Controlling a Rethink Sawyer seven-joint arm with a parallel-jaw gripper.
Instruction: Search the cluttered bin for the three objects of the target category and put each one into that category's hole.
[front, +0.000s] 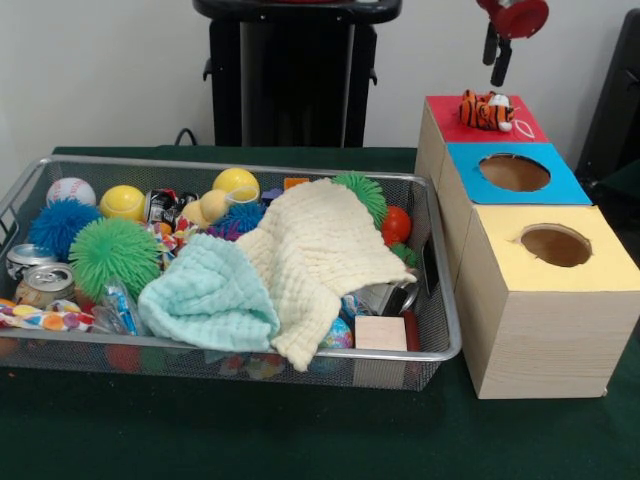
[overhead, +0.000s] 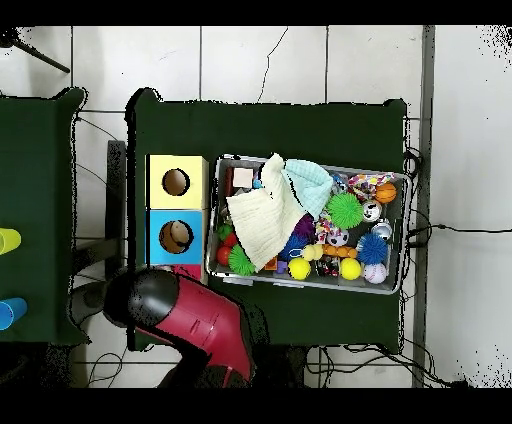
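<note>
A striped orange tiger plush (front: 486, 110) lies on top of the red box (front: 525, 127), over where its hole is, so the hole is hidden. My gripper (front: 496, 58) hangs just above the plush, apart from it, open and holding nothing. In the overhead view the red arm (overhead: 190, 315) covers the gripper and most of the red box (overhead: 187, 270). The blue box (front: 515, 173) and the yellow box (front: 555, 246) each show an open round hole. The wire bin (front: 446, 330) holds the clutter.
The bin holds a cream cloth (front: 320, 250) and a mint cloth (front: 210, 295) draped over other things. Around them are a baseball (front: 70, 190), yellow balls (front: 122, 203), spiky balls (front: 113, 255), cans (front: 45, 283) and a wood block (front: 380, 333).
</note>
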